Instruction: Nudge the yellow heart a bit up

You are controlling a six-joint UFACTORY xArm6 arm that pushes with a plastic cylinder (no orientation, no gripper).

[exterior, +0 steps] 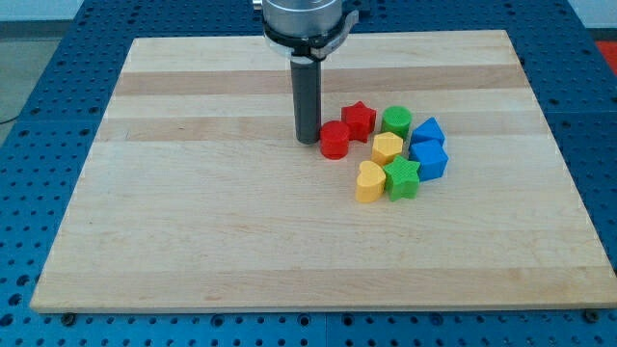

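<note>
The yellow heart (368, 181) lies on the wooden board at the lower left of a tight cluster of blocks, right of centre. My tip (308, 141) is down on the board up and to the left of the heart, just left of the red cylinder (335, 140) and close to touching it. The green star (402, 178) sits against the heart's right side. The yellow hexagon (388, 147) is just above the heart.
The cluster also holds a red star (359, 120), a green cylinder (396, 121) and two blue blocks (427, 132) (430, 158) on its right side. The wooden board (193, 212) rests on a blue perforated table.
</note>
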